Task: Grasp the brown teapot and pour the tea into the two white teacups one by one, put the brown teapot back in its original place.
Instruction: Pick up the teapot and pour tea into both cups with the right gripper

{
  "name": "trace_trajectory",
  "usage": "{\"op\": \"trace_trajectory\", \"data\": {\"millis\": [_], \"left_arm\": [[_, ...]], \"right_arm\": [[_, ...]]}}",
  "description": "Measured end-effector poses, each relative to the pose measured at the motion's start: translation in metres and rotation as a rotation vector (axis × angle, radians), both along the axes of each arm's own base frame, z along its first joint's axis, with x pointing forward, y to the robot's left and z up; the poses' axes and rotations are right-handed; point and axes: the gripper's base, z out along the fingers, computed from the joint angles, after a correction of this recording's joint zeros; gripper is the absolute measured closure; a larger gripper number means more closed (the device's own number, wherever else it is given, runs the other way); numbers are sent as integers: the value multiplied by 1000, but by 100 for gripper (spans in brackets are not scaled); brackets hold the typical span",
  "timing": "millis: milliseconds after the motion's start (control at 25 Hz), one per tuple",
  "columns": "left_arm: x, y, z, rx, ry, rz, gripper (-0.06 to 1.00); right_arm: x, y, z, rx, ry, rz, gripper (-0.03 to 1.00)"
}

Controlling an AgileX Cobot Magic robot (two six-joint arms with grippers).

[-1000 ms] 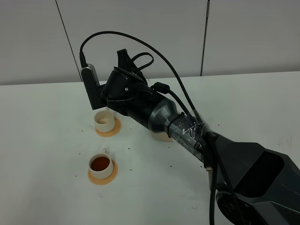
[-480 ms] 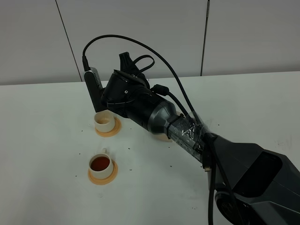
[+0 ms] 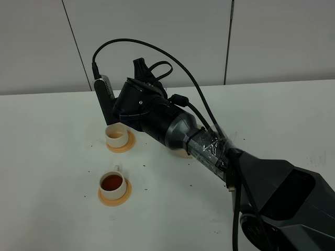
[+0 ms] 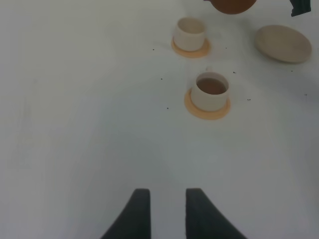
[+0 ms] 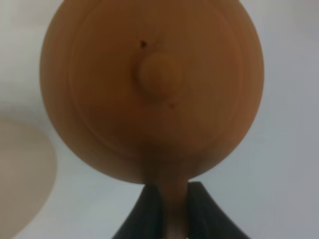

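Observation:
The brown teapot hangs in the air, seen from above its knobbed lid, with my right gripper shut on its straight handle. In the high view my right arm hides the pot and reaches over the far white teacup, whose inside looks pale. The near white teacup holds dark tea. The beige saucer lies bare beside the cups, and the pot's underside shows beyond the far cup. My left gripper hovers open and holds nothing, short of the near cup.
Each cup sits on a small orange coaster. Dark specks dot the white table. A grey panelled wall runs behind the table. The saucer's edge peeks from under my right arm.
The right wrist shifted slightly to the right and tilted a little a second ago, then held still. Cups and left gripper have not moved.

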Motion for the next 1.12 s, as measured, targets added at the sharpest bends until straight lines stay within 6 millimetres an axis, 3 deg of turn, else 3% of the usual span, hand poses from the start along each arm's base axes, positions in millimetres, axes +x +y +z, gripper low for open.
{"op": "trace_trajectory", "data": {"millis": [840,1120], "left_arm": [[0,0,0,0,0,0,70],[0,0,0,0,0,0,70]], "right_arm": [[0,0,1,-26,-22,3,87],[-2,5,-10,-59,-23,16,87]]}}
